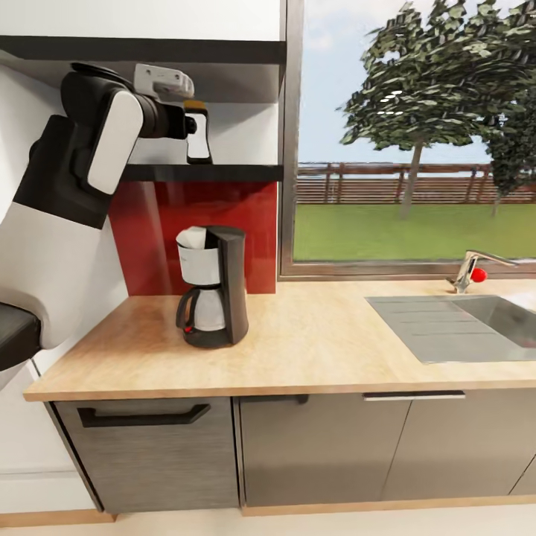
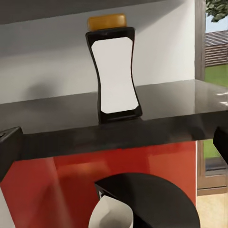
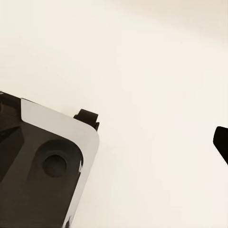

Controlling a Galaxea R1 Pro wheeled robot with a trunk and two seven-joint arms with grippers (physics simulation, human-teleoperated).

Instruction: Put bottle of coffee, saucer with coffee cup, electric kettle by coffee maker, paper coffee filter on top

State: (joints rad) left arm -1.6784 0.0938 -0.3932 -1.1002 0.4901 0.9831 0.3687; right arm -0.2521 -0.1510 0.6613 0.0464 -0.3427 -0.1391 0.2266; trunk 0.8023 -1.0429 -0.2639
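Observation:
The bottle of coffee, dark with a white label and a mustard cap, stands upright on the dark kitchen shelf. My left gripper is open just in front of it, its fingertips wide apart and short of the bottle. From the head view the left gripper is raised to the shelf beside the bottle of coffee. The black coffee maker stands on the light-wood countertop below, with a white paper coffee filter on its top. My right gripper's one visible fingertip hangs over pale floor.
A steel sink and a faucet with a red knob are set into the countertop at the right. A window fills the wall behind it. A red backsplash sits under the shelf. Part of my own base is below the right gripper.

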